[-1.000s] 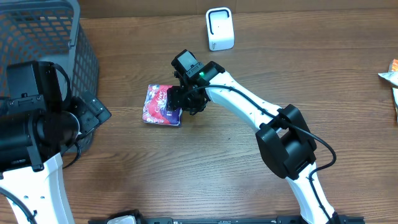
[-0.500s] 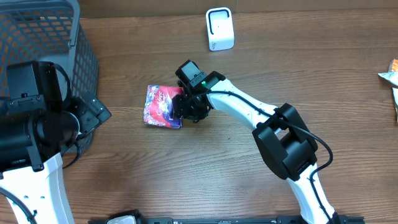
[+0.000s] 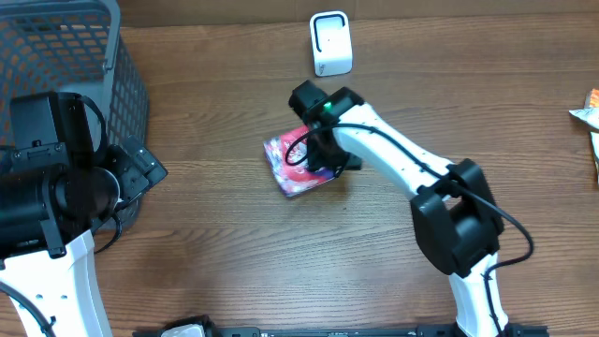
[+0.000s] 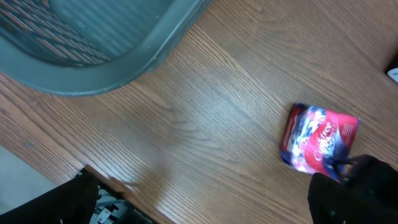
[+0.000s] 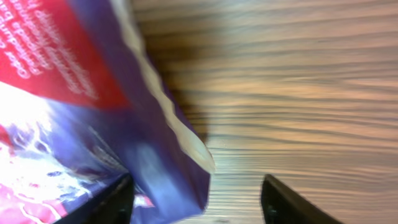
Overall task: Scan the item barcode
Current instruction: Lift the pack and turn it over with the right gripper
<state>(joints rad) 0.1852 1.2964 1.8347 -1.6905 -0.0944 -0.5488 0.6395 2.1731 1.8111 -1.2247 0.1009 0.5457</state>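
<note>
From above, the whole wooden table (image 3: 234, 271) shows. The snack packet (image 3: 292, 168) is near the middle, turned at an angle, with a white scanner stand (image 3: 330, 43) well behind it near the far edge. The right gripper (image 3: 316, 157) is at the packet's right side. A grey mesh basket (image 3: 65, 56) fills the far left corner, and the left arm (image 3: 56, 197) is parked beside it.

The left wrist camera looks down from high above the table. The basket's smooth, rounded plastic rim curves across the top, and long straight grain runs through the boards. The packet appears as a glossy pouch, pink-red with white lettering across the face and blue-purple toward the edges. The left gripper (image 4: 205, 214) is spread wide with nothing between its fingers (only dark corners of it show at the bottom).

The right wrist camera is almost on top of the packet. It shows shiny, crinkled film, a red panel with small white print and a pale crimped seam down the edge. The packet looks tipped up off the wood and casts a shadow beneath. The two dark fingers (image 5: 118, 199) stand partly apart. The packet's corner is at the one on the picture's left, possibly touching it, though the blur leaves that unsure. Bare wood shows between the packet and the other finger.
</note>
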